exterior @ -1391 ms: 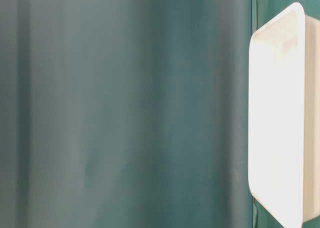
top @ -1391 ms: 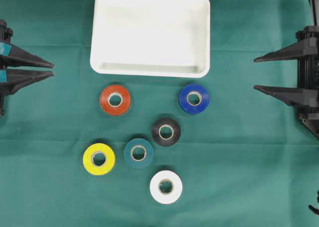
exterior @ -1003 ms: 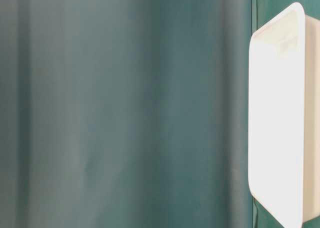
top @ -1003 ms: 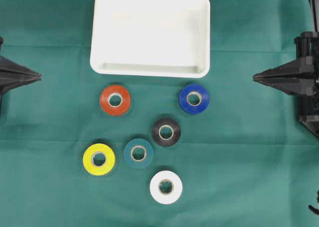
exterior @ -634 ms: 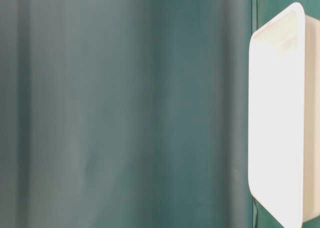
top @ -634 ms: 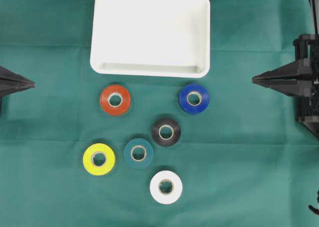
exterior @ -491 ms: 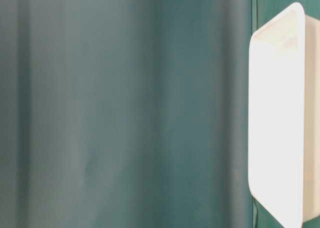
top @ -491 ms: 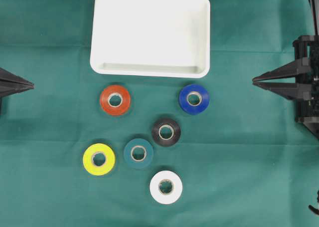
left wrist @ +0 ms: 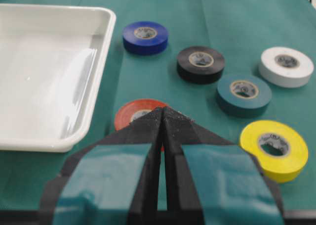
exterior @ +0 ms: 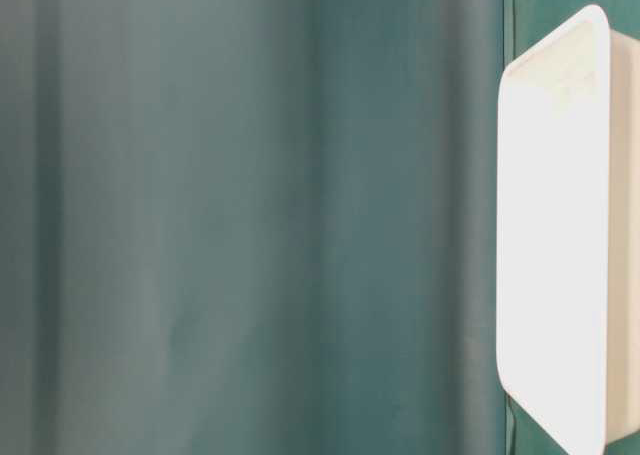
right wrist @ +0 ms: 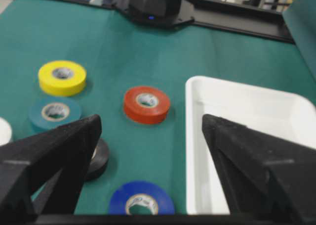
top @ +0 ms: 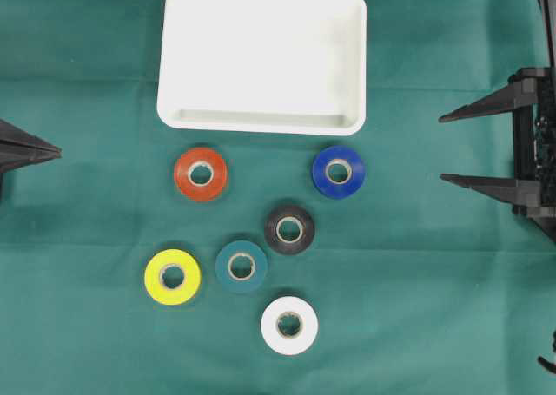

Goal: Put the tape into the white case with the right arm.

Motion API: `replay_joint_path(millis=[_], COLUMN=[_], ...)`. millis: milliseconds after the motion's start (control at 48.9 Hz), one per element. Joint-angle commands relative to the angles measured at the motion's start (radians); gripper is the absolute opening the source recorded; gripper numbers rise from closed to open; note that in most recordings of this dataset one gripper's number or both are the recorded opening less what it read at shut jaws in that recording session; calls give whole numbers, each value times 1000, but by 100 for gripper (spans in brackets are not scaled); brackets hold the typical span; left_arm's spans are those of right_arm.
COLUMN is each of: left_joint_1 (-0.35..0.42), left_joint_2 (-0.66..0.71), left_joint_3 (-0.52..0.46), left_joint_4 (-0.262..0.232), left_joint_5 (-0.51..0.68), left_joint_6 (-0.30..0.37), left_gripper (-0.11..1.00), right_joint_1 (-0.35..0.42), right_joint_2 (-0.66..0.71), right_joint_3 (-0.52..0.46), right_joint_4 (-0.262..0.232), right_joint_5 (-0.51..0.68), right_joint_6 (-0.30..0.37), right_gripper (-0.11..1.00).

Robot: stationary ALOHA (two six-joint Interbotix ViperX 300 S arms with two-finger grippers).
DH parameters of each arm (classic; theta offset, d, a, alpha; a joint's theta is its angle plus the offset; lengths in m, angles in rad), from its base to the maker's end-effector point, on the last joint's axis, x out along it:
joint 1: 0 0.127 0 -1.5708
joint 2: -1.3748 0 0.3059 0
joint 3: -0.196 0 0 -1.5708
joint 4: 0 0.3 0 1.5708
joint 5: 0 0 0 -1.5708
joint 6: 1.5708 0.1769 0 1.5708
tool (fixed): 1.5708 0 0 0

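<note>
We see the black right gripper [top: 441, 148] at three o'clock, its fingers spread wide, holding nothing. The teal-marked left gripper [top: 57, 152] at nine o'clock is pressed closed and empty. The shallow white plastic case [top: 261, 117] lies at twelve; six coloured tape rolls [top: 289, 229] lie on the green cloth [top: 417, 308] below it. Both arms are cut off.

The white case [left wrist: 101, 47] is glossy smooth plastic on a matt green cloth [top: 417, 308].

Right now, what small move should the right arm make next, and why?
Probably reach toward the blue tape: the right gripper stands open and empty at the table's edge, the blue roll lies nearest it, and the case holds no tape yet.
</note>
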Motion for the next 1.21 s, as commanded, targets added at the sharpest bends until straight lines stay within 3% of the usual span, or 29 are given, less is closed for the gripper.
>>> replay_joint_path(millis=[0, 184, 491, 880, 1187], left_joint_1=[-3, -3, -3, -3, -3], left_joint_2=[6, 6, 6, 6, 6], left_joint_3=[-8, -8, -3, -2, -6], left_joint_4=[-2, -2, -2, -3, -3], left_joint_5=[-3, -3, -3, -3, -3], left_joint_6=[0, 0, 0, -2, -3], left_gripper=[1, 1, 1, 1, 1], right_joint_1=[25, 115, 225, 241, 252], right_joint_2=[17, 55, 98, 107, 252], right_joint_3=[-6, 2, 2, 11, -34], right_joint_4=[-11, -38, -38, -38, -44], right_joint_5=[-3, -3, -3, -9, -57], right_joint_6=[0, 2, 2, 2, 2], right_gripper=[64, 64, 64, 64, 64])
